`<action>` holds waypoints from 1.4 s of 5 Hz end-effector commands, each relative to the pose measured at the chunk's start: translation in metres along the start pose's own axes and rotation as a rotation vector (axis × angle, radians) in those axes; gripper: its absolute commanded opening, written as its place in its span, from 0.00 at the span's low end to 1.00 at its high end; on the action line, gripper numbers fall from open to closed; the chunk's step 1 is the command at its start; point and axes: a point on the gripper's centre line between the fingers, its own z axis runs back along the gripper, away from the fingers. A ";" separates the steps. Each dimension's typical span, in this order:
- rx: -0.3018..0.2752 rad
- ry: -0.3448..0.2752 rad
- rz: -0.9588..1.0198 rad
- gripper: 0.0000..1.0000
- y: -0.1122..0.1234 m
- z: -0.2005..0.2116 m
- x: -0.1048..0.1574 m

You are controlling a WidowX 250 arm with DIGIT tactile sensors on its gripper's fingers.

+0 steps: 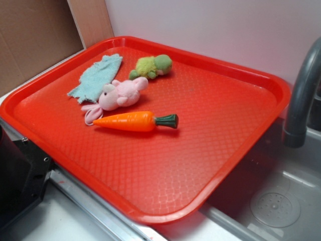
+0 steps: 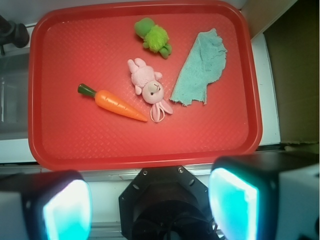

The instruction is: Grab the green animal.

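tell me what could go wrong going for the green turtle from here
The green turtle lies close to the pink bunny and the blue cloth, so wide-open fingers might snag either. It also sits near the tray's far rim, so a closing gripper may nudge it away.

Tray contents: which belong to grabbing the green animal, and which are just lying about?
Job:
- green plush turtle, at the tray's far side
- claw, open, short of the tray

Lying about:
- pink bunny
- plastic carrot
- blue cloth
- red tray
- faucet
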 end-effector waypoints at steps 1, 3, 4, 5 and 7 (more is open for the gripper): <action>0.000 0.000 0.000 1.00 0.000 0.000 0.000; 0.085 -0.082 -0.076 1.00 0.002 -0.030 0.031; 0.088 -0.148 -0.167 1.00 0.009 -0.050 0.057; 0.099 -0.164 -0.201 1.00 0.019 -0.070 0.081; 0.164 -0.171 -0.201 1.00 0.035 -0.110 0.120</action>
